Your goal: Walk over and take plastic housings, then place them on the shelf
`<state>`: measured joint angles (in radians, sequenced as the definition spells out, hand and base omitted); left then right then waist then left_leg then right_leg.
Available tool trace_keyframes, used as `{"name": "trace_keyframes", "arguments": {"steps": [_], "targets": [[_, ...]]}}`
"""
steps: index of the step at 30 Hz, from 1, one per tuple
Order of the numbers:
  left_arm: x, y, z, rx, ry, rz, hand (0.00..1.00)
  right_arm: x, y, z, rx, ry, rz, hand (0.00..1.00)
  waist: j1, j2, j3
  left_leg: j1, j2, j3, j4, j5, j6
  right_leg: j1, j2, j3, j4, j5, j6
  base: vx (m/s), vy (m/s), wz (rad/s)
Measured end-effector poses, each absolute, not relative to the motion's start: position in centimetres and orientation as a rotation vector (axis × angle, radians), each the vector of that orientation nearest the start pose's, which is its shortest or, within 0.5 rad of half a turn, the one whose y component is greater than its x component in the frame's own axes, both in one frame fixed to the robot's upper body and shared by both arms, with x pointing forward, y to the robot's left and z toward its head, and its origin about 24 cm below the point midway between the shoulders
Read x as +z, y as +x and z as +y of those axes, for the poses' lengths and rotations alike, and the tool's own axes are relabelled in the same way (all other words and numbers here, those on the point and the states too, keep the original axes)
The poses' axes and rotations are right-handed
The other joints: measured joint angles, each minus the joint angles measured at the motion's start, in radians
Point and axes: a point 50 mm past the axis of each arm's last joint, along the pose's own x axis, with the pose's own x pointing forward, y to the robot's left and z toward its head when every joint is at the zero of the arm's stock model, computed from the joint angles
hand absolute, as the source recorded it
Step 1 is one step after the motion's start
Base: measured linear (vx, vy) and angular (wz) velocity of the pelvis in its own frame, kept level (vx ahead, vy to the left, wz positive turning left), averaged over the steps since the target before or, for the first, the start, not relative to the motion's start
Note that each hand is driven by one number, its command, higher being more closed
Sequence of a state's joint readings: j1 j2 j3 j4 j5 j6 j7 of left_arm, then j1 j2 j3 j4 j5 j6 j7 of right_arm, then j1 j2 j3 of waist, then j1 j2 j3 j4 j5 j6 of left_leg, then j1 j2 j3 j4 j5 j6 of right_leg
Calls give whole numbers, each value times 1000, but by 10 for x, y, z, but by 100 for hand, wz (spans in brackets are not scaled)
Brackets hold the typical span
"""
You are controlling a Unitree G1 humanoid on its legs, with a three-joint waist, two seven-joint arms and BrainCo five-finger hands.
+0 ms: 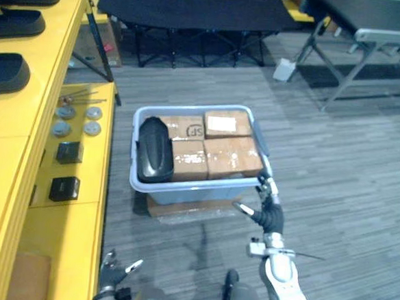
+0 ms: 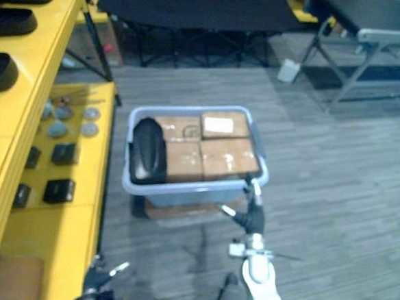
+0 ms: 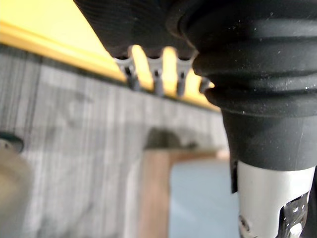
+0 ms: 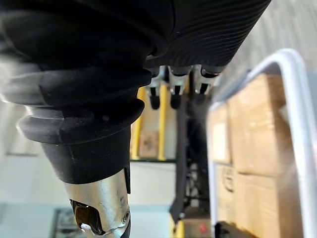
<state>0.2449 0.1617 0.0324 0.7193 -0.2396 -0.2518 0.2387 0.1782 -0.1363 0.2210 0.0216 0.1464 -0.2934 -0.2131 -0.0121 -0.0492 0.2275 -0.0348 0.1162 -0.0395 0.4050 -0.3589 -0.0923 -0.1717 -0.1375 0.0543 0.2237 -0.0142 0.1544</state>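
Housing sits in the bin next to boxes. Right robot hand spread just by the bin's corner, left robot hand spread too, beside the shelf.

Just ahead of my right hand the rim of the bin, cardboard boxes packed beyond, open floor to its right, yellow shelf beside my left hand.
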Motion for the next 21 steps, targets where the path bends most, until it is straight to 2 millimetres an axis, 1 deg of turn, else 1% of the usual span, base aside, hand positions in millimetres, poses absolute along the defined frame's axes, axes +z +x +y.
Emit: {"name": "trace_keyframes", "arguments": {"steps": [1, 2, 3, 4, 5, 6, 7, 8, 9, 10, 11, 12, 13, 14, 15, 16, 17, 20, 21], "targets": [[-122, 105, 231, 490, 11, 707, 0, 20, 211, -150, -65, 43, -52, 0, 0, 26, -13, -15, 15, -32, 1, -2, -11, 0, 14, -30, 10, -14, -12, 121, -213, 96], [-125, 98, 227, 505, -20, 730, 0, 21, 213, -158, -85, 33, -52, 0, 4, 47, -30, -29, 35, -55, -14, 10, -35, -1, 27, -66, 17, -27, -25, 145, -150, 76], [-128, 93, 221, 512, -55, 752, 0, 22, 214, -164, -109, 30, -51, 0, 10, 71, -35, -39, 47, -72, -34, 30, -48, 1, 28, -108, 16, -28, -27, 152, -156, 96], [-132, 89, 213, 500, -80, 774, 0, 21, 214, -174, -152, 38, -45, 0, 7, 81, -32, -40, 51, -71, -74, 76, -58, 21, 14, -158, 10, -32, -32, 115, -138, 105], [-133, 87, 209, 489, -80, 784, 0, 20, 213, -180, -182, 40, -38, 0, 1, 83, -33, -40, 52, -56, -96, 102, -59, 38, 4, -190, 0, -32, -33, 130, -151, 147], [-136, 85, 204, 474, -86, 798, 0, 18, 212, -195, -248, 34, -26, 0, -5, 81, -32, -32, 62, -9, -137, 146, -58, 87, -15, -260, -21, -32, -33, 122, -98, 169], [-136, 87, 201, 448, -87, 794, 0, 18, 211, -208, -317, 43, -27, 0, -3, 82, -32, -23, 70, 50, -167, 176, -59, 129, -24, -321, -38, -32, -33, 117, -75, 163], [-135, 88, 201, 434, -74, 789, 0, 18, 212, -215, -349, 48, -29, 0, 0, 84, -34, -12, 69, 59, -189, 197, -62, 149, -30, -344, -44, -32, -33, 73, -27, 128], [-134, 88, 203, 416, -54, 783, 0, 19, 217, -225, -397, 35, -33, 0, 9, 73, -28, 10, 58, 61, -229, 233, -59, 176, -46, -371, -49, -32, -33, 15, 3, 81], [-135, 85, 203, 410, -42, 789, 0, 21, 225, -230, -425, 37, -42, 0, 19, 66, -27, 22, 42, 55, -258, 253, -54, 188, -57, -388, -55, -32, -33, -14, 21, 62], [-135, 85, 204, 402, -31, 791, 0, 21, 228, -233, -440, 39, -43, 0, 25, 65, -28, 23, 36, 48, -267, 260, -52, 192, -62, -391, -61, -32, -32, -35, 37, 39], [-135, 85, 205, 392, -20, 794, 0, 21, 237, -236, -463, 43, -37, 0, 38, 63, -29, 18, 21, 44, -281, 275, -48, 194, -73, -406, -70, -29, -27, -53, 27, 32], [-135, 85, 206, 382, -12, 798, 0, 16, 245, -244, -501, 48, -10, 0, 49, 61, -27, 16, 4, 36, -301, 295, -44, 199, -83, -414, -85, -25, -19, -65, 27, 31], [-135, 85, 205, 372, -8, 801, 0, 13, 249, -249, -527, 62, 11, 0, 52, 62, -26, 15, -4, 29, -311, 305, -42, 202, -89, -420, -92, -23, -15, -85, 19, 41], [-135, 84, 205, 353, 4, 807, 0, 8, 256, -261, -581, 87, 55, 0, 56, 66, -24, 14, -16, 14, -336, 326, -38, 210, -99, -441, -102, -20, -10, -104, 36, 45], [-135, 82, 205, 349, 7, 811, 0, 8, 264, -271, -627, 116, 79, 0, 58, 71, -18, 14, -30, -1, -364, 352, -36, 209, -107, -455, -101, -18, -6, -117, 29, 50], [-136, 82, 204, 349, 5, 814, 0, 10, 268, -277, -646, 120, 79, 0, 58, 75, -11, 12, -33, -10, -376, 363, -36, 210, -111, -465, -100, -17, -5, -149, 20, 43], [-136, 83, 202, 338, -15, 819, 0, 42, 299, -307, -700, 118, 53, 0, 65, 95, 59, -13, -49, -38, -420, 420, -25, 199, -129, -505, -87, -21, 2, -200, 9, 47], [-136, 84, 202, 336, -27, 817, 0, 48, 303, -311, -708, 112, 52, 0, 68, 97, 70, -24, -52, -40, -423, 423, -19, 190, -134, -510, -79, -21, 3, -150, 13, 30]]}}
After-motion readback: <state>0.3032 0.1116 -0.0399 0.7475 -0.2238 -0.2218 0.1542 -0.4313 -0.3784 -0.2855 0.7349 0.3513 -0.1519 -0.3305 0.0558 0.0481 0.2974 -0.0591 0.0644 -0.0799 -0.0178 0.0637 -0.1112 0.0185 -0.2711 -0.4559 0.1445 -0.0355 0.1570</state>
